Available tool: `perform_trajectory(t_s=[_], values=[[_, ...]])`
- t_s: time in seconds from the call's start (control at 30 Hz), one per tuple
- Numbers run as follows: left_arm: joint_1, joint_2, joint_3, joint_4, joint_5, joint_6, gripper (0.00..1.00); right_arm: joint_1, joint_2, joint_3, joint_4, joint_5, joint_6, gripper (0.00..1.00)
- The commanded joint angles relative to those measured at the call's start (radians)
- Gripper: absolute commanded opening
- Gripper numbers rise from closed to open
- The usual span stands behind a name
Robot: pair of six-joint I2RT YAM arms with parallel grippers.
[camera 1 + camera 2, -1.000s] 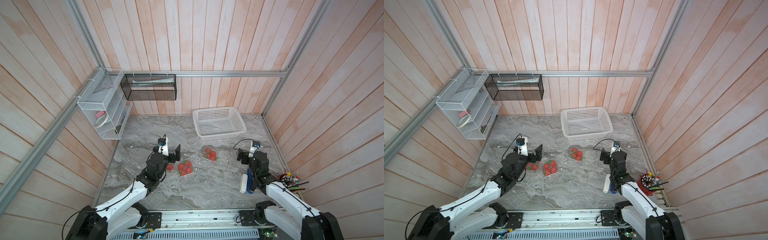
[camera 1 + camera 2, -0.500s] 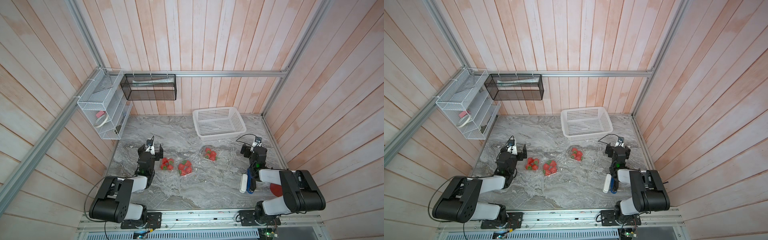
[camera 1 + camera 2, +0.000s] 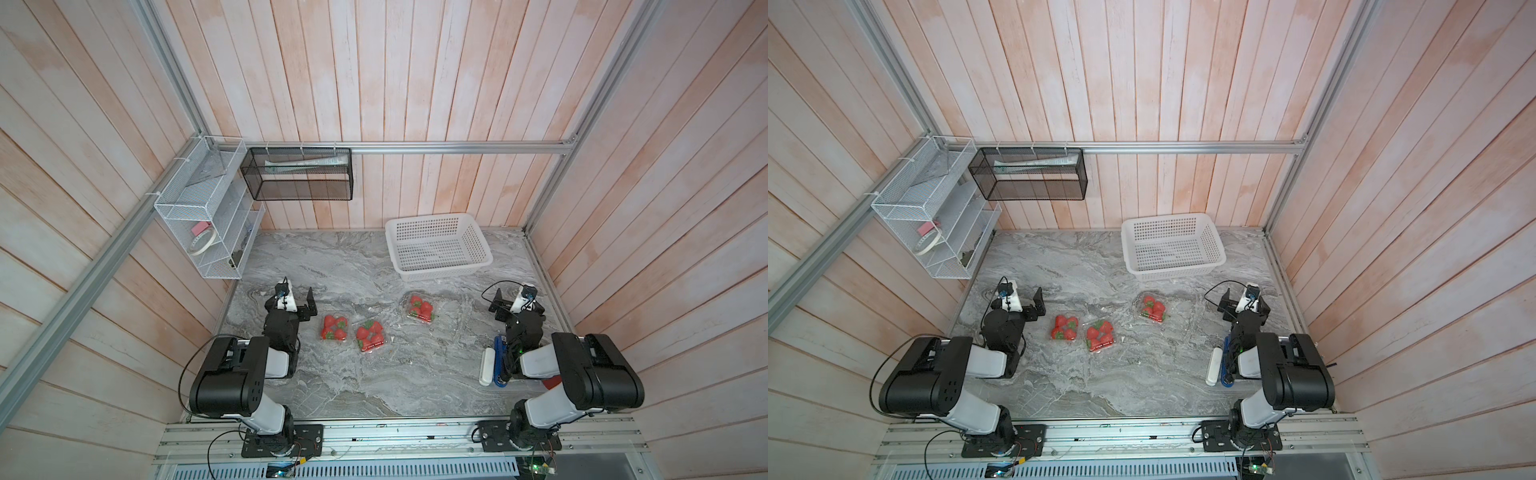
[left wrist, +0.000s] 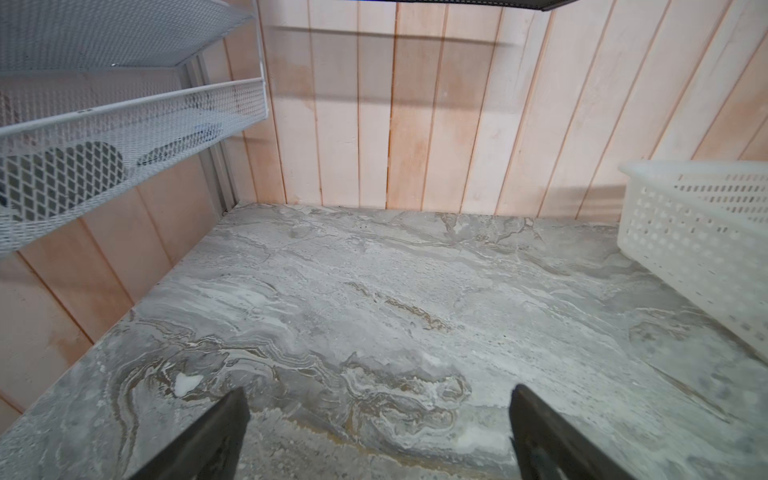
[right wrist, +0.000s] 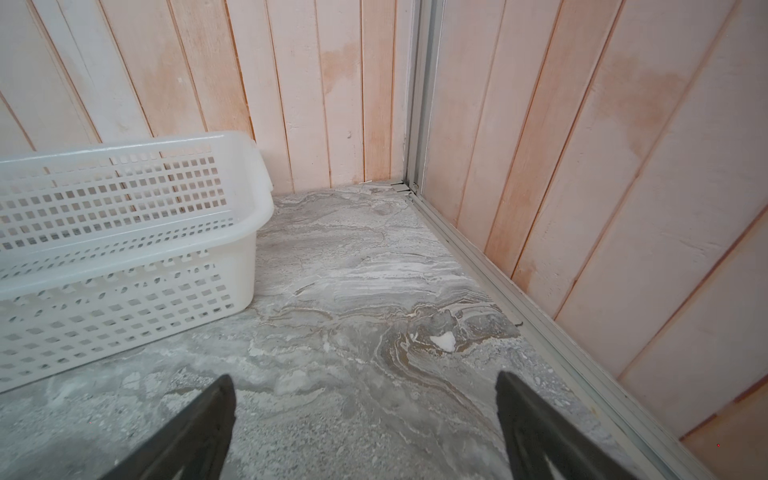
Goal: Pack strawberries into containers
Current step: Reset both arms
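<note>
Left gripper [image 4: 380, 397]: jaws wide apart, holding nothing, above the bare worktop [image 3: 374, 382]. In both top views, two containers [image 3: 388, 340] lay side by side just right of it. A third lay farther right, nearer the basket [image 3: 440, 271]. All three held strawberries [image 3: 332, 326]. Right gripper [image 5: 365, 376]: likewise wide open and empty, near the right wall.

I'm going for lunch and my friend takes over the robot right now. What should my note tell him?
Left gripper: jaws open, empty, beside the containers.
Right gripper: jaws open, empty, near the white basket.
Strawberries: all those in view sit in the three clear containers.
Done: nothing that I can see; no loose berry shows.
Left: perhaps check the lids; I cannot tell whether they are shut.
</note>
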Motion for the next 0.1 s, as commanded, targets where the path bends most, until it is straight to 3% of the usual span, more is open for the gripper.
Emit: perform_trajectory(t_s=[0.0, 0.07], values=[[0.027, 0.008, 0.016, -0.002, 0.023, -0.003, 1.00, 0.003, 0.024, -0.012, 0.095, 0.013, 0.008, 0.98], [0.008, 0.003, 0.004, 0.009, -0.008, 0.011, 1.00, 0.003, 0.004, 0.002, 0.034, 0.008, 0.010, 0.98]])
